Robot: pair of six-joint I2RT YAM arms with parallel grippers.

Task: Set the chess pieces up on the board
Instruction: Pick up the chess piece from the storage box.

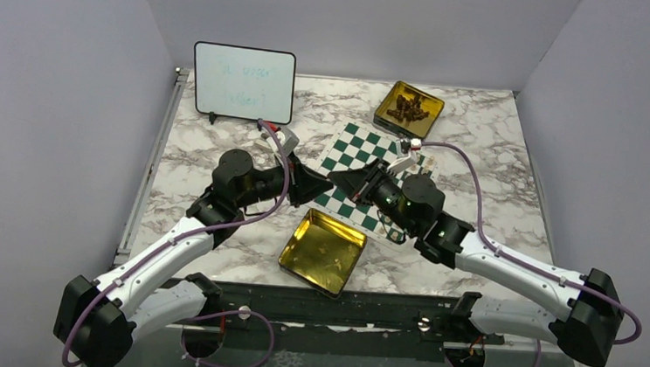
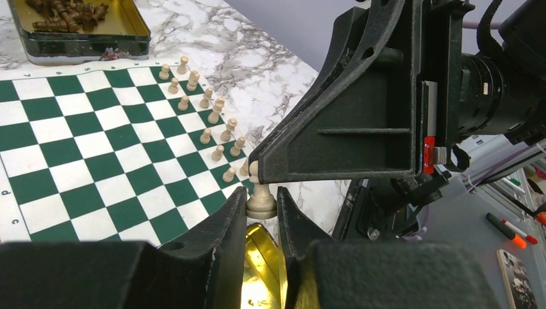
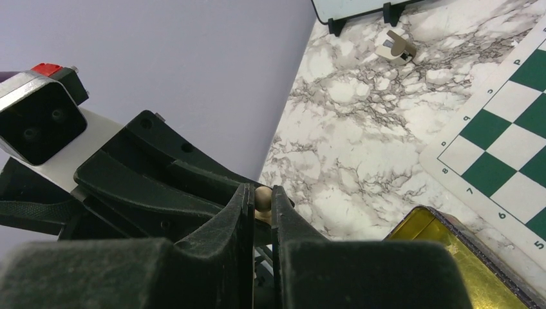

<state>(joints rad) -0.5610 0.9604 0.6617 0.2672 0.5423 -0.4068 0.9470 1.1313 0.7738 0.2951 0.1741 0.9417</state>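
Note:
My two grippers meet over the near-left edge of the green and white board [image 1: 355, 146]. A cream chess piece [image 2: 261, 196] hangs between them. My left gripper [image 2: 261, 214] is shut on its round base. My right gripper [image 3: 261, 198] is shut on its head [image 3: 263, 197]. In the top view the left gripper [image 1: 325, 185] and right gripper [image 1: 336, 179] touch tip to tip and the piece is hidden. Several cream pieces [image 2: 209, 119] stand in two rows along the board's right side [image 2: 96, 148].
A gold tin [image 1: 323, 252] lies open below the grippers, near the front edge. A second gold tin [image 1: 408, 107] with dark brown pieces sits behind the board. A black-framed whiteboard [image 1: 243, 81] stands at the back left, with a small white clip [image 3: 395, 46] near it.

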